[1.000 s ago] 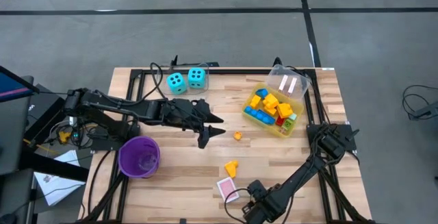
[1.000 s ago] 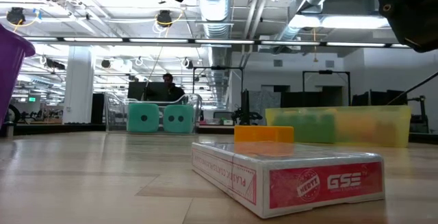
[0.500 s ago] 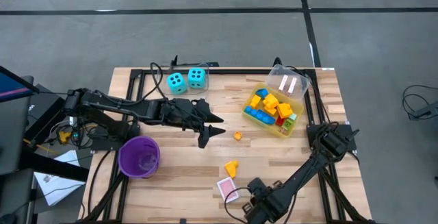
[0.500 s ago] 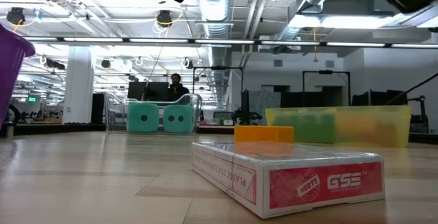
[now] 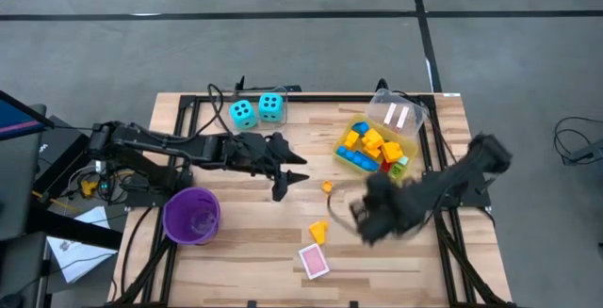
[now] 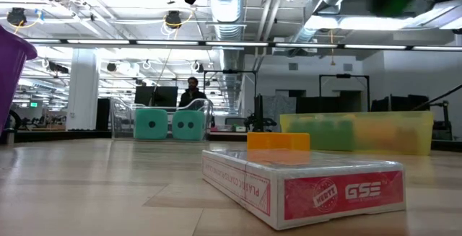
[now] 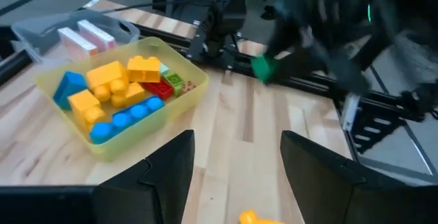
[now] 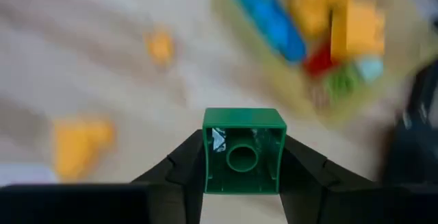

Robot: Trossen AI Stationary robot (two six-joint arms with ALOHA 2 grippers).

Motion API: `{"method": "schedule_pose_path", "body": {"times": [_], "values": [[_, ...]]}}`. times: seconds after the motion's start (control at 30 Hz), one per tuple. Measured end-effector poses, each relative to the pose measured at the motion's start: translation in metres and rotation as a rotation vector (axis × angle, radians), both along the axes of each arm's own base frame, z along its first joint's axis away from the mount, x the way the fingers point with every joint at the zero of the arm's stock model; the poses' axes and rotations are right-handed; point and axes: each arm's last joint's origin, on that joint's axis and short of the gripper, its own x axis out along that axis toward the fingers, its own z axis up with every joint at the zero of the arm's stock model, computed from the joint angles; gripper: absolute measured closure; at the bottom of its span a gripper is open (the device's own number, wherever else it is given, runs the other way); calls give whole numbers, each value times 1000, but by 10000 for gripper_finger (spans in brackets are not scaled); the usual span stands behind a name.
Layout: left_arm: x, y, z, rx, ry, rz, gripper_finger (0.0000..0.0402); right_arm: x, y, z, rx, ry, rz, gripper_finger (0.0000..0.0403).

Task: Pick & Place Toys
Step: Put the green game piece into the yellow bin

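Green brick [image 8: 243,151] is clamped between the right hand's [image 8: 243,157] two dark fingers, hollow underside facing the wrist cam; from the left wrist view same brick [image 7: 263,66] shows as a small green blob up in the air under the blurred right arm. Right hand [image 5: 372,216] hangs over the table [image 5: 245,242] just beside the yellow bin [image 5: 375,178], twd its near corner. Bin holds yellow, orange, blue, red & green bricks [image 5: 367,148]; pink cards [image 5: 399,116] sit in a clear tray touching its far side.

Left hand [image 5: 288,182] hovers mid-table w/ fingers parted, nothing between them. Two cyan dice [image 5: 257,110] side by side at the far edge. Loose on the wood: small orange brick [image 5: 327,186] near the bin, bigger orange brick [image 5: 318,231] closer in, pink card box [image 5: 314,262] right by it at the near edge. Purple cup [image 5: 192,216] stands at the left, near side.
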Motion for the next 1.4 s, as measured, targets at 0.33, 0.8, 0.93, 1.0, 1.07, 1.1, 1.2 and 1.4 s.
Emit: {"method": "schedule_pose_path", "body": {"times": [0.33,0.8,0.93,1.0,1.07,1.1,1.2,1.4], "values": [[-2,15,5,17,-21,93,188,-59,-117,80,-214,-233,12,272],[-2,30,10,-5,-91,341,189,-139,-200,127,-333,-244,90,272],[-2,30,12,-24,-118,353,189,-139,-204,129,-300,-266,143,272],[-1,30,13,-28,-137,354,189,-137,-206,123,-297,-239,164,272],[-1,30,14,-29,-144,354,189,-129,-208,112,-283,-232,182,272],[-1,30,14,-30,-144,355,189,-123,-209,104,-263,-239,198,272],[-1,30,14,-36,-147,357,189,-108,-212,72,-188,-243,245,272],[-1,30,14,-37,-147,357,189,-93,-214,-8,-15,-189,254,272]]}}
